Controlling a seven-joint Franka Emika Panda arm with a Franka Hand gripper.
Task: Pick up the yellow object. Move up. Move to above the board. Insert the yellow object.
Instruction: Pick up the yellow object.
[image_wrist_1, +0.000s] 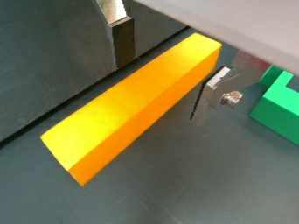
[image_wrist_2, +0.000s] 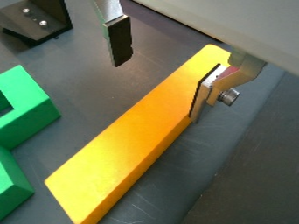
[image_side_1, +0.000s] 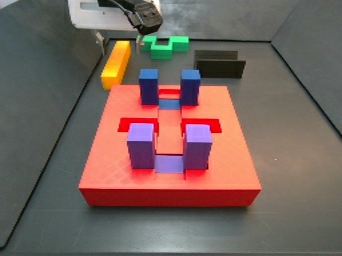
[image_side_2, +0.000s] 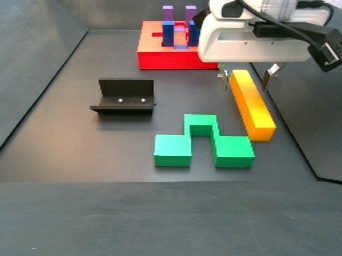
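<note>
The yellow object (image_wrist_1: 135, 109) is a long orange-yellow bar lying flat on the dark floor. It also shows as the yellow object (image_wrist_2: 128, 153) and, in both side views, as the yellow object (image_side_1: 118, 62) and the yellow object (image_side_2: 251, 108). My gripper (image_wrist_1: 162, 87) is open and low over the bar's far end, with one finger on each side. One finger (image_wrist_2: 205, 94) is near the bar's edge, and the other finger (image_wrist_2: 117, 39) stands apart from it over bare floor. The red board (image_side_1: 107, 165) with blue and purple posts lies separate from the bar, and shows as the board (image_side_2: 158, 58) behind it.
A green notched block (image_side_2: 201, 142) lies on the floor beside the bar, seen close as the green block (image_wrist_2: 24, 114). The black fixture (image_side_2: 123, 97) stands further off. Dark walls (image_side_1: 301, 80) close in the floor.
</note>
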